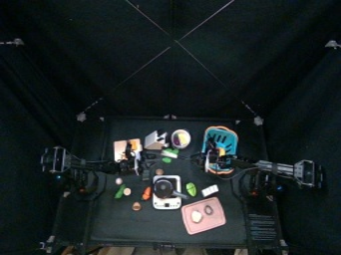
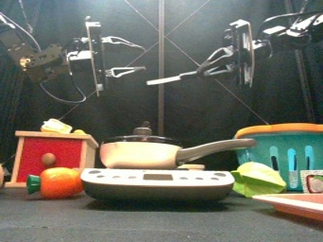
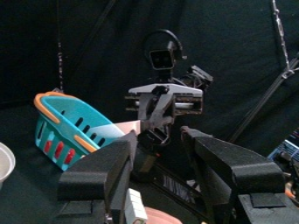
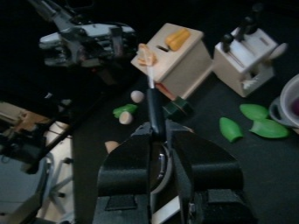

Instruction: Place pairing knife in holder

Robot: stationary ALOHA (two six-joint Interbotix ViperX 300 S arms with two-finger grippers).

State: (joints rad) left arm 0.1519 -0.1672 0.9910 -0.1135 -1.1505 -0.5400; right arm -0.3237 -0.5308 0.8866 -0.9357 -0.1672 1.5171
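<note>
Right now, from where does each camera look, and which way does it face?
Top view: high above, straight down on the table; both arms show.
Front view: table's front edge, level past the pan; left gripper, right gripper overhead.
Left wrist view: faces the basket; own open jaws.
Right wrist view: down at the knife holder; own jaws grip the knife.
Shared: front and left wrist show the basket.

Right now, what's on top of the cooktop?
A lidded pan sits on the cooktop, handle toward the pink tray. The lid hides the pan's inside.
</note>
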